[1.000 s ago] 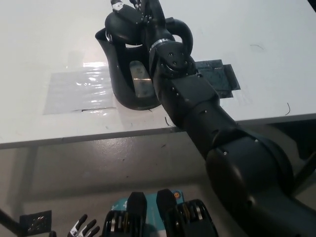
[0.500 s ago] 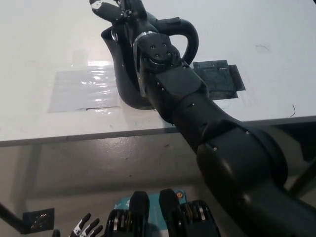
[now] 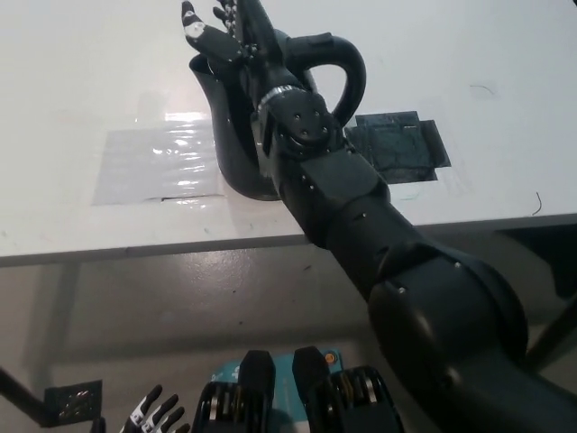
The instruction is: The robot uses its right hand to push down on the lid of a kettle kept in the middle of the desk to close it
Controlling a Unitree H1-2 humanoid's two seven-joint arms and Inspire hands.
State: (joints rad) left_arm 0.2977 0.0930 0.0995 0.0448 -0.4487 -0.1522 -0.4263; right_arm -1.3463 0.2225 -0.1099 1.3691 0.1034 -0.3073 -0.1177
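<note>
Kettle (image 3: 236, 135) is the black one sitting roughly mid-worktop, a bit back from the near edge, spout to the left and its big loop handle (image 3: 347, 68) arching off to the right. Going near to far: the white left hand (image 3: 155, 417) is parked way down at the lower left, below the worktop (image 3: 72, 81) edge, fingers loosely spread and holding nothing. Then the black right arm (image 3: 361, 225) runs up from the bottom right, crosses the near edge, and lies right over the kettle's body. At the far end, the right hand (image 3: 225, 34) is over the top of the kettle, fingers splayed apart and pointing away toward the far edge, gripping nothing.

The bit that matters: the lid should be directly underneath that palm, so the push is straight down, not sideways. The lid itself is hidden by the hand, so whether it's seated can't be told.

Compared with a second ago, the hand looked bunched up over the kettle top; now the fingers have opened out flat. The whole view has drifted a little too, so that's the camera, not the kettle moving.

Just right of the kettle there's a dark taped patch (image 3: 397, 144), and a shiny clear sheet (image 3: 153, 162) on its left.
</note>
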